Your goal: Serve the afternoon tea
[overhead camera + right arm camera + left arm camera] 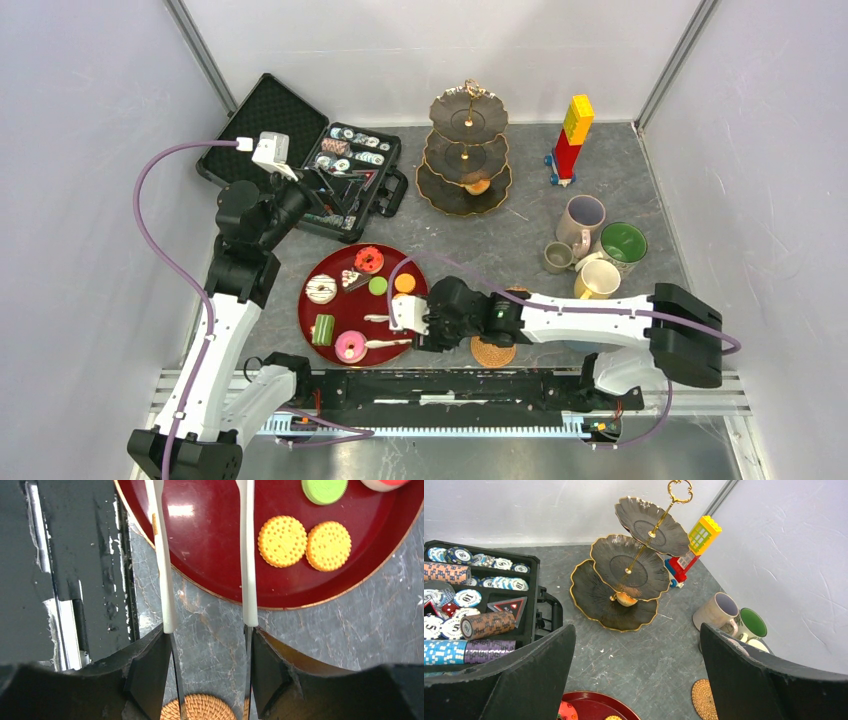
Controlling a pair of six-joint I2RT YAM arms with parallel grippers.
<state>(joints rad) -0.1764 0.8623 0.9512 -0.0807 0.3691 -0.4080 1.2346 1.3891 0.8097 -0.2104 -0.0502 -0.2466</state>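
Tongs are held against the inner faces of the right gripper. Both white arms are extended over the rim of the red tray. Two orange biscuit rounds are noted side by side on the tray, with a green macaron beyond them. A woven coaster is seen between the fingers.

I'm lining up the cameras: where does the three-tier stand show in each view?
Top external: three-tier stand at back centre, beyond the red tray.
Left wrist: stand upper centre; tray at bottom edge.
Right wrist: not in it; tray fills the top.
Shared landmark: the red tray.
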